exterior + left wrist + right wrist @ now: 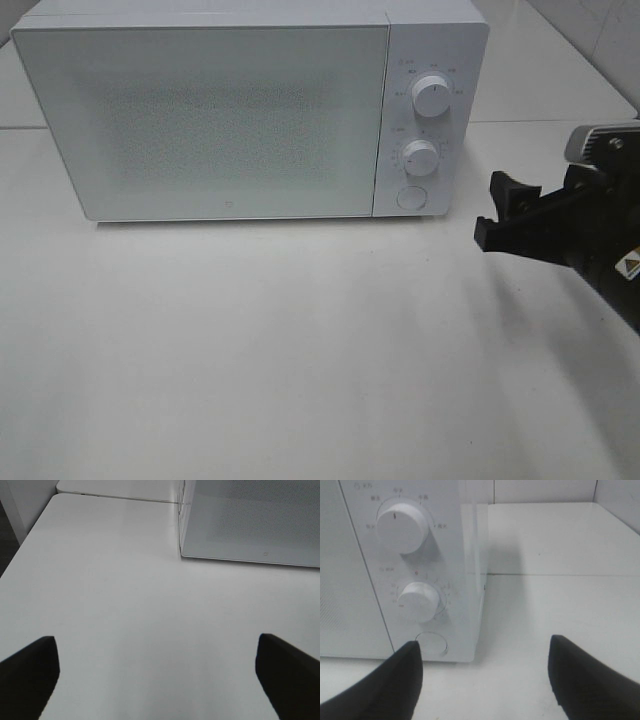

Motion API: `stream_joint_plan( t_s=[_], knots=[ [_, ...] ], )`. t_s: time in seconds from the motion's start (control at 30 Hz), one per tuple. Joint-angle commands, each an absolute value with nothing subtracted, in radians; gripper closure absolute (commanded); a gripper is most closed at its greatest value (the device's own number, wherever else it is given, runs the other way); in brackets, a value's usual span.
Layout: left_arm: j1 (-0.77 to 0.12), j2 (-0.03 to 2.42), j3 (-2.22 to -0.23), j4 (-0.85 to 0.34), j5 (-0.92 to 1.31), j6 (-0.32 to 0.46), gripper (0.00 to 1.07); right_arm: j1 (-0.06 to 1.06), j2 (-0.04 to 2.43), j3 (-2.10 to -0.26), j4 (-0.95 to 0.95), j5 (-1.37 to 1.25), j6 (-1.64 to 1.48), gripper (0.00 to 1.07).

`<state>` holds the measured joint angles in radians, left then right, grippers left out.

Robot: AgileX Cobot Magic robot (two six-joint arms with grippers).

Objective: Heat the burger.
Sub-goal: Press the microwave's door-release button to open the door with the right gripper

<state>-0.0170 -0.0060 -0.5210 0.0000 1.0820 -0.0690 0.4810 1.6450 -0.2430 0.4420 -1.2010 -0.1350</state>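
My right gripper [491, 209] hangs near the microwave's [436, 40] control panel with its jaws apart and empty, facing the lower knob [417, 601] and the round button [431, 644] below it. My left gripper [157, 680] is spread wide, holding nothing, over the table [125, 605] off the microwave's front corner. The door [200, 115] is closed, and no view shows me the burger, so I cannot tell where it is.

The burger: out of sight in all three views.
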Motion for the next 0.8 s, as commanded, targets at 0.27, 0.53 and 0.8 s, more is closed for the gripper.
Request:
stream_joint_plan(
  t_s=[0.27, 0.53, 0.8],
  knots=[
    [-0.015, -0.017, -0.520, 0.000, 1.070, -0.071, 0.06, 0.710, 1.742, -0.293, 0.660, -1.342, -0.150, 0.37],
    [-0.015, -0.017, -0.520, 0.000, 1.070, -0.071, 0.06, 0.795, 1.808, -0.369, 0.750, -1.332, -0.150, 0.37],
    [-0.015, -0.017, -0.520, 0.000, 1.070, -0.071, 0.06, 0.806, 1.830, -0.414, 0.755, -1.288, -0.037, 0.43]
  ],
)
